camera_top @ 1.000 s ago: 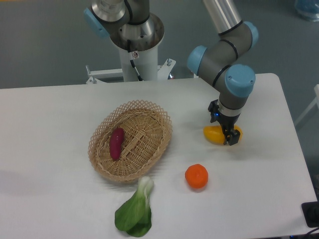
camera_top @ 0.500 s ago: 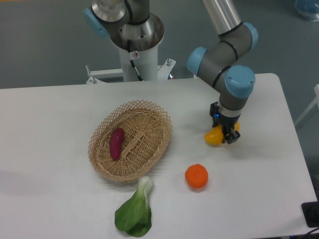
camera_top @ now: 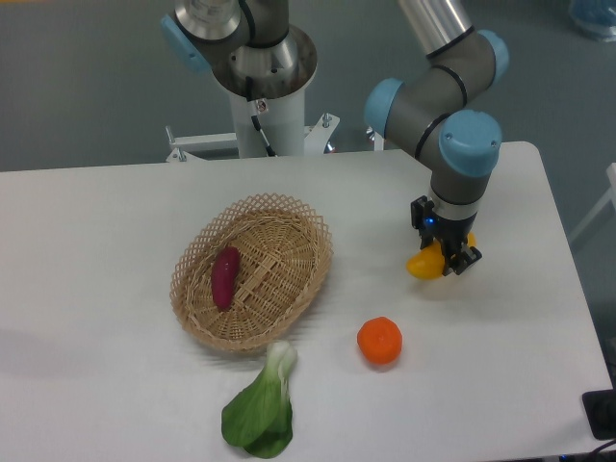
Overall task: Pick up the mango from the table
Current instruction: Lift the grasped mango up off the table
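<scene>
Your tool (camera_top: pixel 450 260) is pinching the mango (camera_top: pixel 424 265) between its fingers, holding it over the white worktop (camera_top: pixel 115 231).

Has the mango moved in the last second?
Yes. The mango, shut in the gripper, has shifted slightly right, farther from the basket, and tilted.

Worktop (camera_top: pixel 115 221) filling lower frame. Basket (camera_top: pixel 252 271) sitting left of centre, sweet potato (camera_top: pixel 225 277) lying in its left half. Leafy green (camera_top: pixel 260 408) lying at lower centre, below basket. Tangerine (camera_top: pixel 379 341) sitting right of green, lower right of basket. Mango (camera_top: pixel 423 264) lying right of centre, above tangerine, tool (camera_top: pixel 450 260) standing over its right part. Robot base (camera_top: pixel 258 77) standing at upper centre, behind worktop.
</scene>
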`<control>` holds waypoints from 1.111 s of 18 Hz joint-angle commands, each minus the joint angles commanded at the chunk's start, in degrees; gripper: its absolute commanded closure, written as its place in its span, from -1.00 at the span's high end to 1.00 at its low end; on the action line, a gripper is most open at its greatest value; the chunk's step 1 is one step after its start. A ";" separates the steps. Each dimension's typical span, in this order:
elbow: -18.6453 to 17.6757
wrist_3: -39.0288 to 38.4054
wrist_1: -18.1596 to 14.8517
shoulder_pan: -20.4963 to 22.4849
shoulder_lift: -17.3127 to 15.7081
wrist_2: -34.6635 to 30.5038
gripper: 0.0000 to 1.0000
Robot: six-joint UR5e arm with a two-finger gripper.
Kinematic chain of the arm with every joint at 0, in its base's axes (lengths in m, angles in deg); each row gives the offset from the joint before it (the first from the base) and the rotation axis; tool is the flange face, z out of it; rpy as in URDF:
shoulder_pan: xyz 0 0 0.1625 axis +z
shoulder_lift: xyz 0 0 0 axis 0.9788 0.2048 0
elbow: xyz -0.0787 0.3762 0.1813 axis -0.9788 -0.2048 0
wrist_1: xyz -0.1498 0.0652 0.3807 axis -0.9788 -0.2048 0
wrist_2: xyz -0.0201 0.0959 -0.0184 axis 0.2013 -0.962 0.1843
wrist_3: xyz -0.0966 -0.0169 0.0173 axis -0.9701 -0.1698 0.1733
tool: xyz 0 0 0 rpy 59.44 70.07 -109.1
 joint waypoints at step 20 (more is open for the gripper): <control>17.06 -9.33 -8.36 -2.38 7.20 -0.44 0.09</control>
